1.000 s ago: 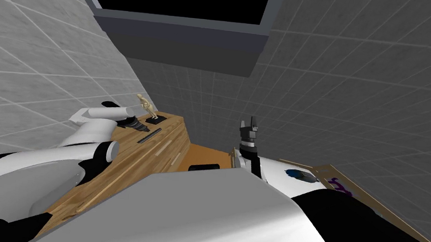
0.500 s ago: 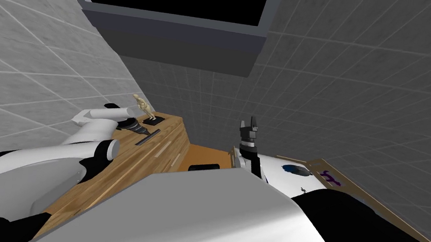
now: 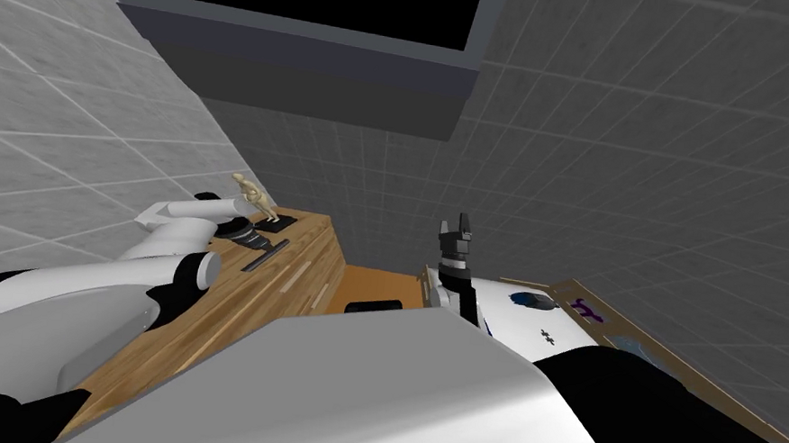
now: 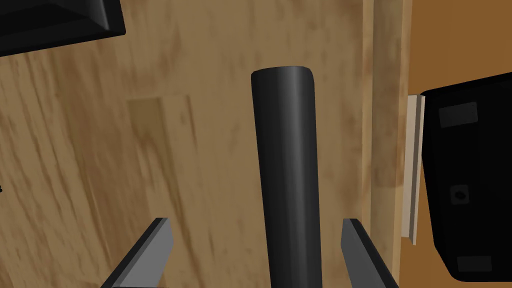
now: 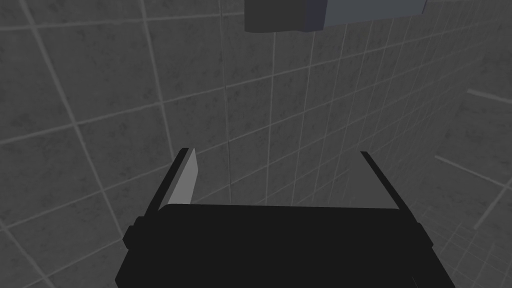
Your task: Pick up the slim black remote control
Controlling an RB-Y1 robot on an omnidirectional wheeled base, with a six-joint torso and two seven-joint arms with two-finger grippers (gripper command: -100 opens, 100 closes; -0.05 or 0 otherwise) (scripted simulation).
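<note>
On the light wooden table (image 3: 304,246), beside a beige figurine (image 3: 246,189) on a black base (image 3: 282,222), the left tool (image 4: 256,222) is held with its 2 fingers apart, straddling the slim black remote control (image 4: 287,165). The remote lies flat, parallel to the table's edge and near it. It sits nearer the edge-side finger, so on closing that finger would probably touch first and the remote could be twisted or skidded. If the fingers are closed too high, they could slip over the rounded top. Further right, the right tool (image 3: 458,229) is held raised, fingers apart. Compared with 1.0 s ago, the head camera has been swung, the left tool appears to have been brought slightly nearer the remote, and the right tool is unchanged.
</note>
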